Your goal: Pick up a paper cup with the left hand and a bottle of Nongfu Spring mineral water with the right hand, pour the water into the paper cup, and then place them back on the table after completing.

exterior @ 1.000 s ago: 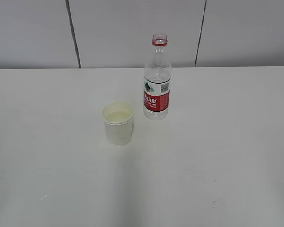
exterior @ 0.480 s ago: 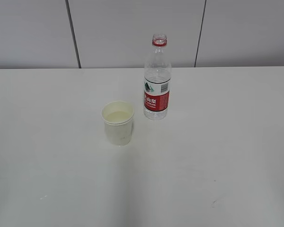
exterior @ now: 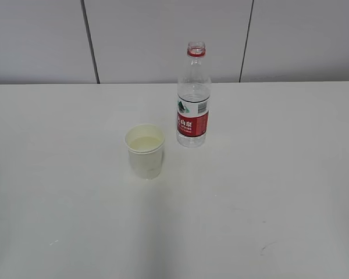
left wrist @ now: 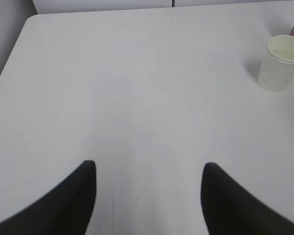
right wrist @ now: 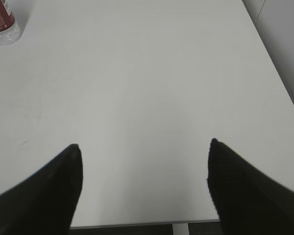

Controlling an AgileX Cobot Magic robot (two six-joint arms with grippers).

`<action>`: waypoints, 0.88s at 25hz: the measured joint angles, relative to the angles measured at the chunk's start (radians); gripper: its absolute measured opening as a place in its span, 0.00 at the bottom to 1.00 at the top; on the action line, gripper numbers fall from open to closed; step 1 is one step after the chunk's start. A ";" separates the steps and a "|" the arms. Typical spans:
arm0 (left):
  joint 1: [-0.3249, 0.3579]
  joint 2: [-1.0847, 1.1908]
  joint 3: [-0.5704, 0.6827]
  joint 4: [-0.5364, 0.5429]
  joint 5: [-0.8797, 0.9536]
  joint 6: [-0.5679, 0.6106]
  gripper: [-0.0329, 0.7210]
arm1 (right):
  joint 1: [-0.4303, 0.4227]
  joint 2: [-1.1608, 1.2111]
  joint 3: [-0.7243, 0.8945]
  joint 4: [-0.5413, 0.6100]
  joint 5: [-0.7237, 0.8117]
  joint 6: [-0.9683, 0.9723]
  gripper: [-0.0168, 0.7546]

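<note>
A white paper cup [exterior: 145,150] stands upright on the white table [exterior: 267,192], with liquid showing inside. Just behind and to its right stands an uncapped clear bottle [exterior: 193,99] with a red label and a red neck ring. Neither arm shows in the exterior view. In the left wrist view my left gripper [left wrist: 149,169] is open and empty over bare table, with the cup [left wrist: 280,62] far off at the upper right. In the right wrist view my right gripper [right wrist: 144,147] is open and empty near the table's front edge, with the bottle's base [right wrist: 2,22] at the upper left.
A grey panelled wall [exterior: 163,35] runs behind the table. The table's left edge and corner show in the left wrist view [left wrist: 12,54]. Its right edge shows in the right wrist view [right wrist: 277,73]. A few faint scuffs [exterior: 266,248] mark the near tabletop.
</note>
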 joint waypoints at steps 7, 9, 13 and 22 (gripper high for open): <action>0.000 0.000 0.001 0.000 0.000 0.000 0.60 | -0.002 0.000 0.000 -0.004 -0.002 0.000 0.78; 0.000 0.000 0.001 0.000 0.000 0.000 0.60 | -0.002 0.000 0.000 -0.005 -0.002 0.000 0.78; 0.000 0.000 0.001 0.000 0.000 0.000 0.59 | -0.002 0.000 0.000 -0.005 -0.002 0.000 0.78; 0.000 0.000 0.001 0.000 0.000 0.000 0.57 | -0.002 0.000 0.000 -0.005 -0.002 0.000 0.78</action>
